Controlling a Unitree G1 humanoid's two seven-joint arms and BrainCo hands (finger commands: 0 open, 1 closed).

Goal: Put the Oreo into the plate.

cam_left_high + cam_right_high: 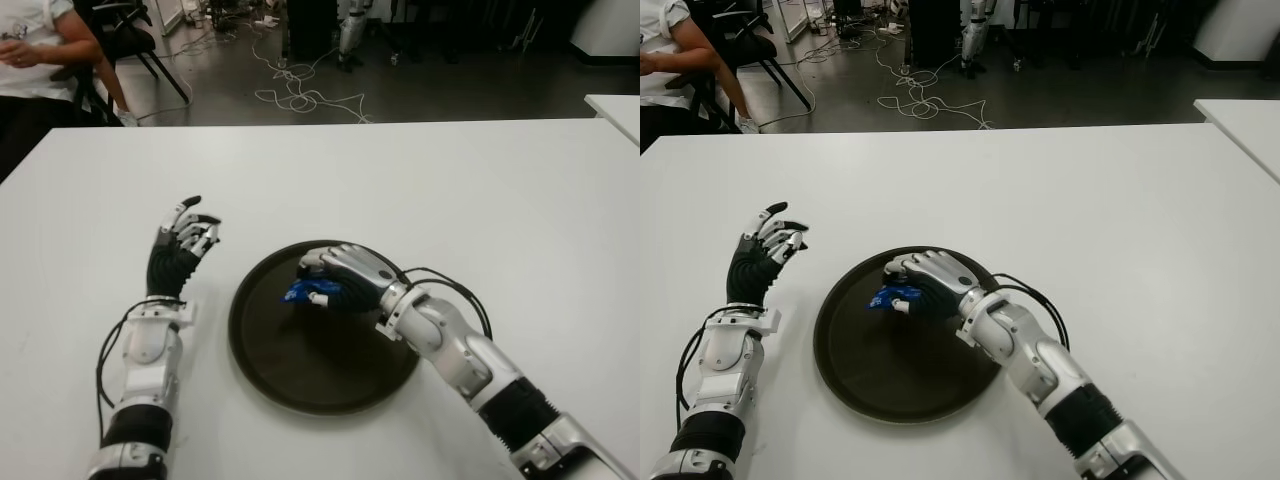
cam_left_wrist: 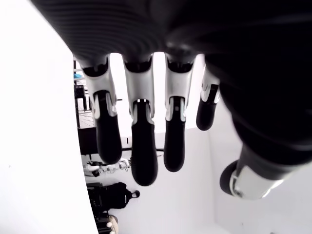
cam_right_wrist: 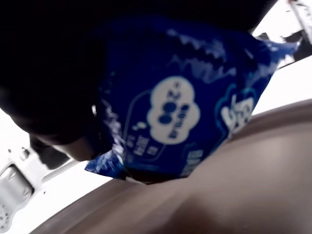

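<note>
White table (image 1: 480,190) fills the view, bare around my arms; person seated at its far left corner (image 1: 35,50), cables on the floor beyond. On the table, straight in front of me, the dark round plate (image 1: 300,385), flat, low rim. My right hand (image 1: 340,275) reaches in from the right over the plate's far half, fingers curled down around the Oreo (image 1: 300,292), a small blue foil pack. Key relation: the pack is already in my own grip and directly over the plate's surface, well within the rim, so the way out is downward and release, no sideways travel needed as I judge it. Right wrist view shows the pack's lower edge at or just above the brown plate floor; can't tell if touching. The pack pokes out of my fingers toward my left, long axis roughly left-right. My left hand (image 1: 185,240) shows on the left of the plate, raised, fingers loosely spread, nothing in it; it is farther from the pack and not needed. Pack look: glossy blue wrapper (image 3: 195,112), crinkled, serrated sealed end, white cloud-shaped logo patch with small print, slightly squashed by my grip.
</note>
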